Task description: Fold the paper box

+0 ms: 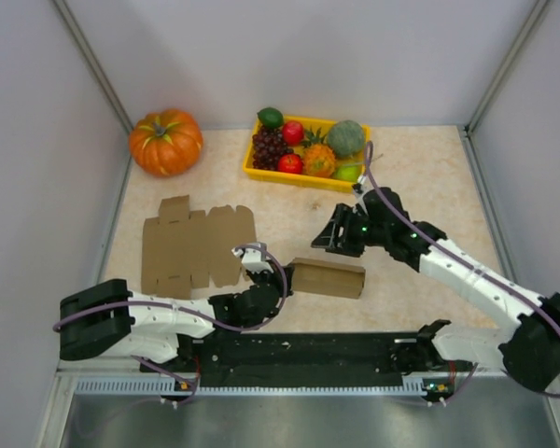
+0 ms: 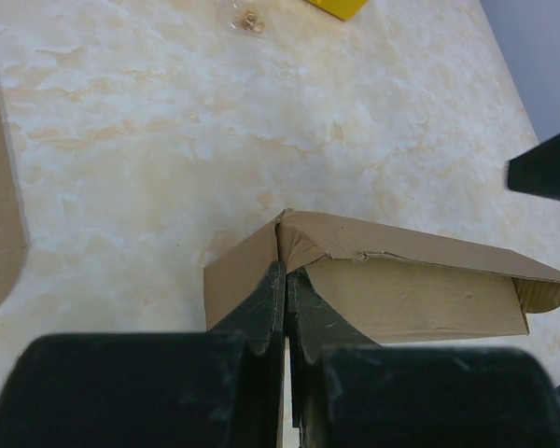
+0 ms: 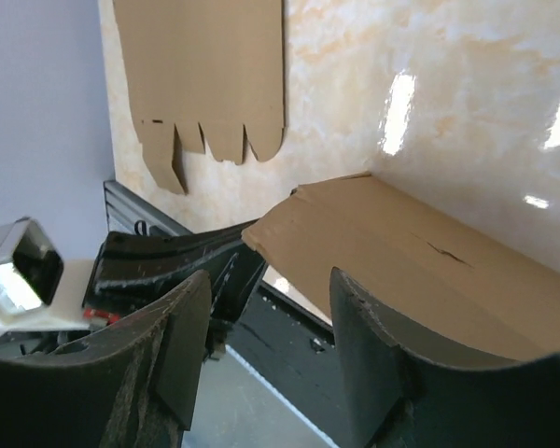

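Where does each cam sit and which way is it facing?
Top external: above and behind the bases, looking down on the table; both arms show, with left gripper, right gripper, half-folded box and flat cardboard blank.
Left wrist: on the left arm, looking along its shut fingers, which pinch the box's near end.
Right wrist: on the right arm, looking down between its open fingers at the box, blank beyond.
Shared: all three see the box.
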`<state>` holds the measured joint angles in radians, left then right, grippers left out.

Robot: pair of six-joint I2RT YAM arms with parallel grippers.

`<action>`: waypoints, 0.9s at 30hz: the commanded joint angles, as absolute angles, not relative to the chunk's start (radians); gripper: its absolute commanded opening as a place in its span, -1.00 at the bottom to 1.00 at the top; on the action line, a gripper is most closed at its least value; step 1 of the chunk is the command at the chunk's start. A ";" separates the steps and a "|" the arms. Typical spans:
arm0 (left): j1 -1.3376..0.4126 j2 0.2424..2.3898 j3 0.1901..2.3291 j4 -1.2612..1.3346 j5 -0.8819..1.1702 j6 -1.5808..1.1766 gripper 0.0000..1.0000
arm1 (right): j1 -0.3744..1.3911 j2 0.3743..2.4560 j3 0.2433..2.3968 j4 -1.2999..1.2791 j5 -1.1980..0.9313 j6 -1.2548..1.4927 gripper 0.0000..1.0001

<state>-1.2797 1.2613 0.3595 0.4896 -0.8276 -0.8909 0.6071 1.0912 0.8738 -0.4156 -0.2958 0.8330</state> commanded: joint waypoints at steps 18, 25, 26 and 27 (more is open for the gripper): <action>-1.295 1.095 0.298 0.265 -0.560 -0.749 -0.01 | 0.730 1.157 0.652 -0.035 -0.273 0.788 -0.35; -1.270 0.789 0.325 0.056 -0.335 -0.816 0.40 | 0.730 1.141 0.643 -0.040 -0.255 0.736 -0.36; -1.250 0.728 0.365 0.007 -0.319 -0.833 0.43 | 0.732 1.140 0.643 -0.052 -0.249 0.732 -0.36; -1.237 0.706 0.386 -0.042 -0.286 -0.860 0.47 | 0.730 1.134 0.640 -0.052 -0.242 0.729 -0.36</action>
